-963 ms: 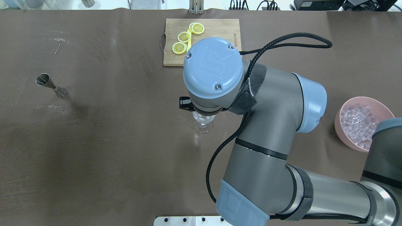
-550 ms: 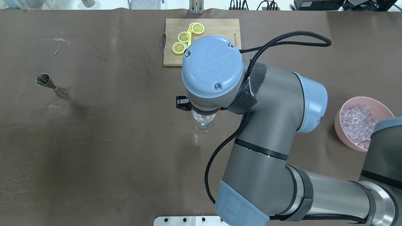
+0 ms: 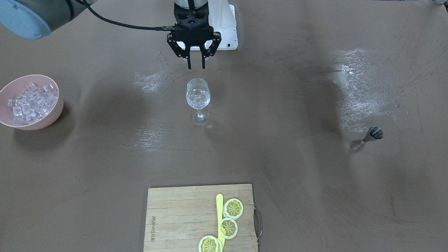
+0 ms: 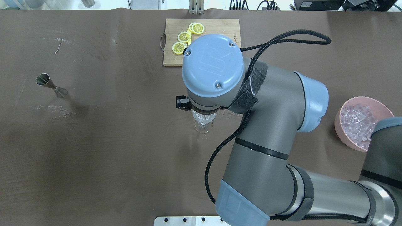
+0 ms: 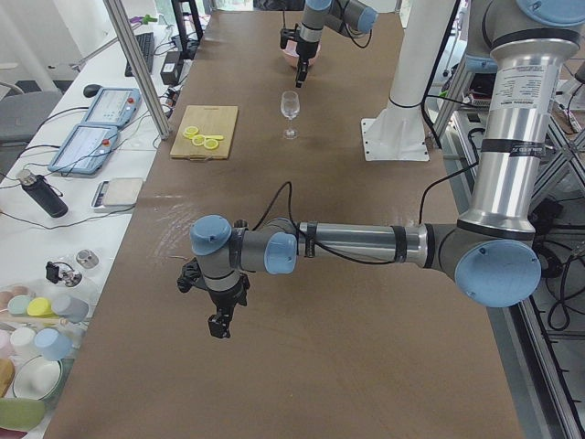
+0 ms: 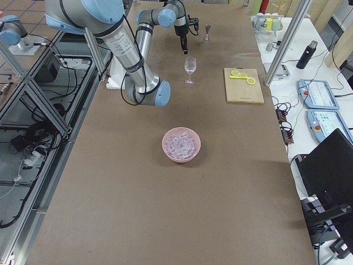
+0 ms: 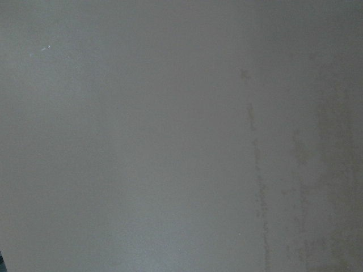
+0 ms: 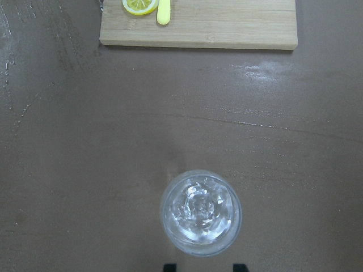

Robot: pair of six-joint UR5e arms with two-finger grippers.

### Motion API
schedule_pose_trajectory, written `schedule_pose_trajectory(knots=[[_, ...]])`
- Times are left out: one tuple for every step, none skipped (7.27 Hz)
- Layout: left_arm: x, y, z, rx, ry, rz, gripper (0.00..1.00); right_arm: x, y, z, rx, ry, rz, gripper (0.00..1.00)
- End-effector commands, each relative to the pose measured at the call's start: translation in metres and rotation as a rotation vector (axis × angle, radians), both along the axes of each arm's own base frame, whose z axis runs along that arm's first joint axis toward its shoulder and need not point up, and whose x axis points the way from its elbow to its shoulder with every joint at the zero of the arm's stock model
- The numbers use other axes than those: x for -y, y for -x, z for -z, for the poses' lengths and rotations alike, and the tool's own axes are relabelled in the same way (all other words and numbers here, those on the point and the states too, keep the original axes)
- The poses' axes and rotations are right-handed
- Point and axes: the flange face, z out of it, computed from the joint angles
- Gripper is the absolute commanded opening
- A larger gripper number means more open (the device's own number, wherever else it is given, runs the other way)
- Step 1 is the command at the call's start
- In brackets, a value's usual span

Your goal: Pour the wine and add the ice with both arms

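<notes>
- Where do we find the ice?
- We record most of the ice (image 3: 29, 101) heaped in the pink bowl (image 3: 57, 110), near the table's end on the robot's right. More cubes (image 8: 199, 208) lie in the wine glass (image 3: 198, 96), which stands upright at mid-table.
- And the right gripper?
- The right gripper (image 3: 196, 66) hangs above the glass with its fingers parted, and we see nothing held in it.
- The left?
- The left gripper (image 5: 218, 325) hangs low over the brown table (image 5: 302, 366), well apart from the glass. We cannot tell whether it is parted or closed.
</notes>
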Motion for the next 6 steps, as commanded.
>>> schedule_pose_trajectory(knots=[[0.0, 0.0, 0.0, 0.0, 0.0, 0.001, 0.98, 0.0, -0.001, 0.0, 0.001, 0.0, 0.002, 0.5], [0.0, 0.0, 0.001, 0.0, -0.001, 0.001, 0.98, 0.0, -0.002, -0.001, 0.0, -0.001, -0.001, 0.82], [0.0, 0.0, 0.0, 0.0, 0.0, -0.001, 0.98, 0.007, -0.009, -0.002, 0.001, -0.001, -0.008, 0.99], [0.0, 0.0, 0.001, 0.0, -0.001, 0.001, 0.98, 0.021, -0.032, -0.007, 0.014, 0.015, -0.03, 1.0], [0.0, 0.0, 0.001, 0.0, -0.003, 0.001, 0.98, 0.034, -0.062, -0.025, 0.032, 0.06, -0.007, 1.0], [0.0, 0.0, 0.001, 0.0, -0.004, 0.001, 0.98, 0.057, -0.102, -0.052, 0.03, 0.075, 0.02, 1.0]])
